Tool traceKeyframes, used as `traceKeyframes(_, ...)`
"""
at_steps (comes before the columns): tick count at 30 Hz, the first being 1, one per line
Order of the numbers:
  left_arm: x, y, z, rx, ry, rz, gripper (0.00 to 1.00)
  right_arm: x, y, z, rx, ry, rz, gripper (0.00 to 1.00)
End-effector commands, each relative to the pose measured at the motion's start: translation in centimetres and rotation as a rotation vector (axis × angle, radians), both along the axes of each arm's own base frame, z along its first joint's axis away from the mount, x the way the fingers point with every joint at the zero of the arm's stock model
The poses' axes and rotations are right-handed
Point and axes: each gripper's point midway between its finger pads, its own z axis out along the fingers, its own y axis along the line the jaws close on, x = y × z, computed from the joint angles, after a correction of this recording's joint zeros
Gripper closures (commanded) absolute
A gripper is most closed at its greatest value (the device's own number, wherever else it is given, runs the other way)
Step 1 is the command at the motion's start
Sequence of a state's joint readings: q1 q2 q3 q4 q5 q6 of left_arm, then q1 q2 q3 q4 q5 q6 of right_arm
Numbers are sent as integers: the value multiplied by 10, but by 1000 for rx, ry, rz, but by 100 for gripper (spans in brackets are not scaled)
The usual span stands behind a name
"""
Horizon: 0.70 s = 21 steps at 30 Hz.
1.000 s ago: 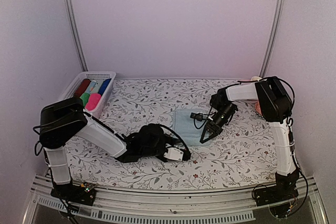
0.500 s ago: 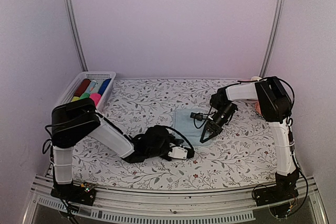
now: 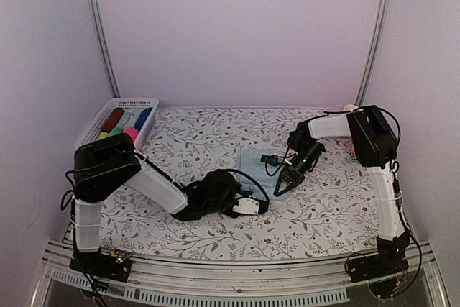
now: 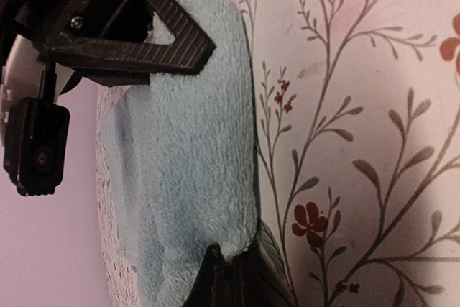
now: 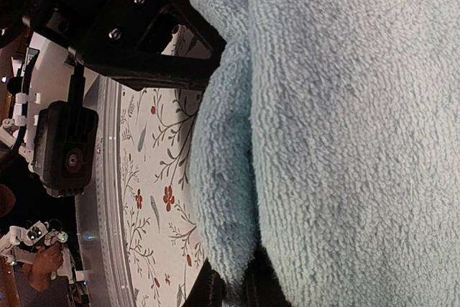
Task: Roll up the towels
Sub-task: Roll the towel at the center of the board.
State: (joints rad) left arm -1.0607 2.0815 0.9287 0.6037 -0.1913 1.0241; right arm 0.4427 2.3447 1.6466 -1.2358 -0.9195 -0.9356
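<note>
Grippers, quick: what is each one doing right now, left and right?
Left gripper: shut, pinching an edge of the pale blue towel.
Right gripper: shut, pinching an edge of the same towel.

My left arm (image 3: 154, 185) reaches from its base at the near left, elbow raised, forearm stretched low and almost level toward the middle. My left claw (image 3: 260, 203) is closed, fingertips pinching the edge of the pale blue towel (image 3: 251, 167). My right arm (image 3: 377, 149) stands tall at the right, bends at the top and angles down to the left. My right claw (image 3: 280, 189) points downward, closed on a fold of the same towel, near my left claw and facing it.
</note>
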Motion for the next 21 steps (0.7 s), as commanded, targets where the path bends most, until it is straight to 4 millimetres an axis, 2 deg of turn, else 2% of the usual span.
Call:
traceKeyframes(1,-5,12,-32,82,117,8,100,4,-5,-11,-19,-36,27,84)
traceKeyframes(2,-7,11,-31,78,141,5,100,3,-6,-11,-17,-41,30,82)
traceKeyframes(3,-10,10,-30,78,166,0,100,6,-5,2,1,-83,34,76)
traceKeyframes(9,-26,9,-16,45,340,-22,100,11,-8,37,34,-252,57,57)
traceKeyframes(13,-32,8,-12,33,450,-25,100,12,-14,60,48,-402,76,52)
traceKeyframes(15,-34,10,-14,34,514,-17,100,11,-20,64,49,-492,88,47)
traceKeyframes(21,-28,8,-6,-14,687,5,100,11,-28,83,124,-813,107,41)
